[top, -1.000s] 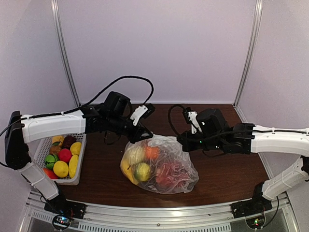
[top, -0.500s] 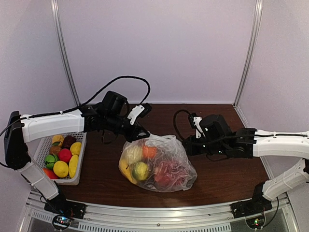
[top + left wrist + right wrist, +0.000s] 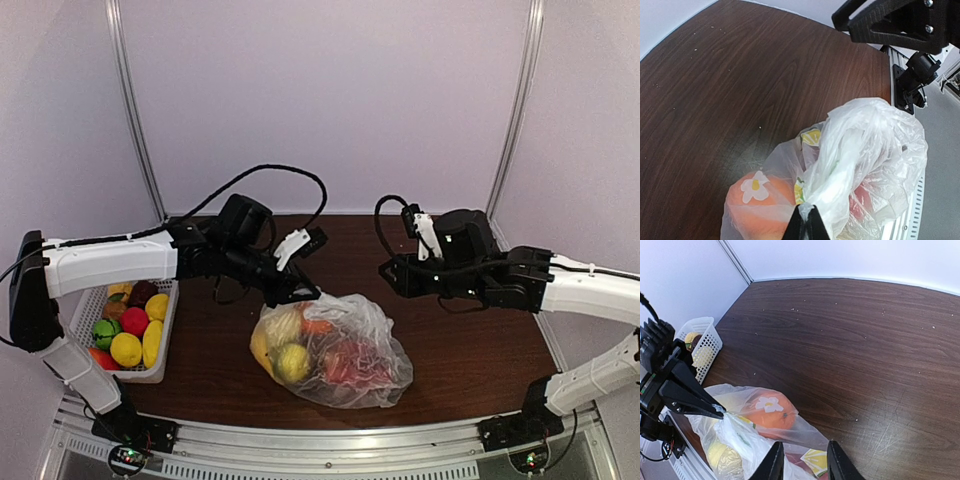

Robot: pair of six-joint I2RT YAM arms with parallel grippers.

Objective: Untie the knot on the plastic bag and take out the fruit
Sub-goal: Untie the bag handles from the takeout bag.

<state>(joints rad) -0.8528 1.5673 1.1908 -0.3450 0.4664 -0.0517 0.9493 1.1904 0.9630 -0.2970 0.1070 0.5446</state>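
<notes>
The plastic bag [image 3: 335,350] lies at the table's middle, holding fruit: an orange [image 3: 318,323], a yellow-green piece [image 3: 292,362] and red fruit [image 3: 345,362]. My left gripper [image 3: 306,293] is shut on a gathered tuft of plastic at the bag's top left, seen up close in the left wrist view [image 3: 807,219]. I cannot make out a distinct knot there. The orange [image 3: 760,200] with a flower sticker sits just under it. My right gripper [image 3: 390,277] is open and empty, above the bag's right side [image 3: 805,465]; the bag [image 3: 740,440] and orange [image 3: 771,415] lie below it.
A white slotted basket [image 3: 165,335] with several fruits [image 3: 128,335] stands at the table's left edge, also in the right wrist view [image 3: 702,347]. Bare dark wood table [image 3: 470,350] lies right of and behind the bag. Metal rail runs along the front edge [image 3: 330,445].
My right gripper has drawn back from the bag, up and to the right. My left gripper has shifted slightly right and down, still pinching the plastic; the bag slid a little forward.
</notes>
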